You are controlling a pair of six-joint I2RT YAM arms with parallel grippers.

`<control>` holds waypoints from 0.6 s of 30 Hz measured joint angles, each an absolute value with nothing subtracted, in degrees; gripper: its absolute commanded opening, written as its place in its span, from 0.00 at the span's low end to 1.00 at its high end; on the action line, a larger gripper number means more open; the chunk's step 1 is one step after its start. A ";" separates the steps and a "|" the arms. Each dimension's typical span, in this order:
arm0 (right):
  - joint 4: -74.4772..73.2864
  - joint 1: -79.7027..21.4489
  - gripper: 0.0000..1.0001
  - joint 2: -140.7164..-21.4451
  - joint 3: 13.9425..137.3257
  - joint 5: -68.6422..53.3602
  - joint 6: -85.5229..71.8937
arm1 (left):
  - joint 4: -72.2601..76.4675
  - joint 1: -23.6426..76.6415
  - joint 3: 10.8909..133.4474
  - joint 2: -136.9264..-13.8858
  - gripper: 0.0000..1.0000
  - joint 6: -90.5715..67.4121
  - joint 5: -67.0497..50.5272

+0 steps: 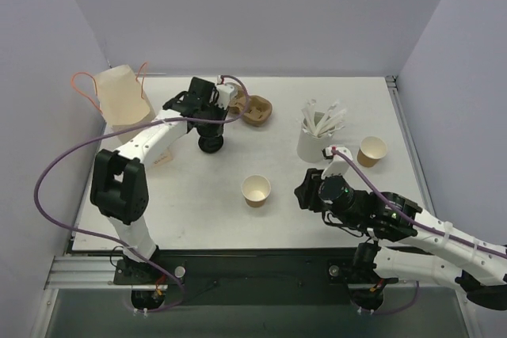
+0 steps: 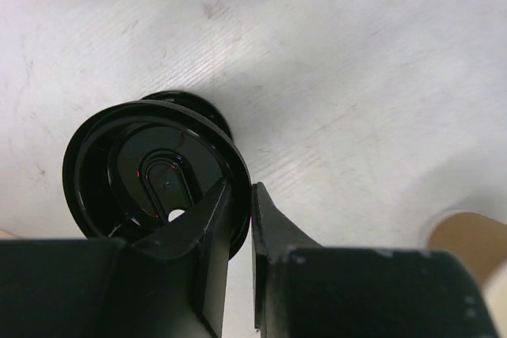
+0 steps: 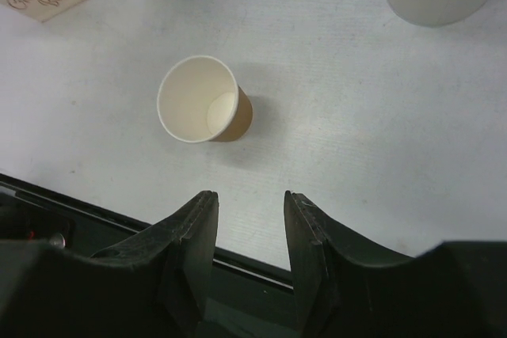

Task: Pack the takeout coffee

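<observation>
My right fingers (image 3: 194,231) hang parted, empty, short of the kraft cup (image 3: 203,99) — poised to take it; left fingers (image 2: 202,231) pinch the black lid (image 2: 150,168) by its rim — likely for capping.

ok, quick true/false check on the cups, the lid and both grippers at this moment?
1. The right gripper is open and holds nothing. True.
2. The kraft cup ahead of it has a lid on. False: its top is open and the white inside shows.
3. The left gripper is pinched on the rim of a black lid. True.
4. The white cup of sticks is tipped over. False: it stands upright.
5. A second kraft cup sits in the carrier. False: it stands on the table, right of the white cup.
</observation>
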State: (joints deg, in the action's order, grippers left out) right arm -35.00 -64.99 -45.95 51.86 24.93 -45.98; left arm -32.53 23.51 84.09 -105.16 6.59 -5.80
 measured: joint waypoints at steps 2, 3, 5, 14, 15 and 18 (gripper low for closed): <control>-31.77 -64.99 0.40 -44.73 51.53 25.02 -44.23 | -33.41 23.49 85.17 -101.58 0.14 4.64 -9.02; -29.82 -64.99 0.40 -43.99 51.16 24.99 -43.27 | -33.50 23.46 85.47 -99.98 0.14 3.62 -10.72; -23.29 -64.99 0.40 -41.41 48.80 24.43 -40.29 | -33.36 23.44 85.65 -95.59 0.14 0.78 -15.92; 5.48 -64.99 0.41 -36.40 38.48 14.68 -22.70 | -1.41 23.68 65.21 -70.28 0.15 -32.14 -46.59; 8.45 -64.99 0.42 -36.56 37.74 13.10 -21.30 | 4.51 23.77 61.95 -68.34 0.15 -36.93 -48.45; 14.68 -64.99 0.41 -37.39 36.21 10.52 -19.33 | 20.12 23.92 55.37 -65.14 0.15 -50.17 -51.68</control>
State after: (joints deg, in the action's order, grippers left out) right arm 14.68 -64.99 -37.39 36.21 10.52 -19.33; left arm 20.12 23.92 55.37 -65.14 -50.17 -51.68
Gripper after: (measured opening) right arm 0.414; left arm 0.224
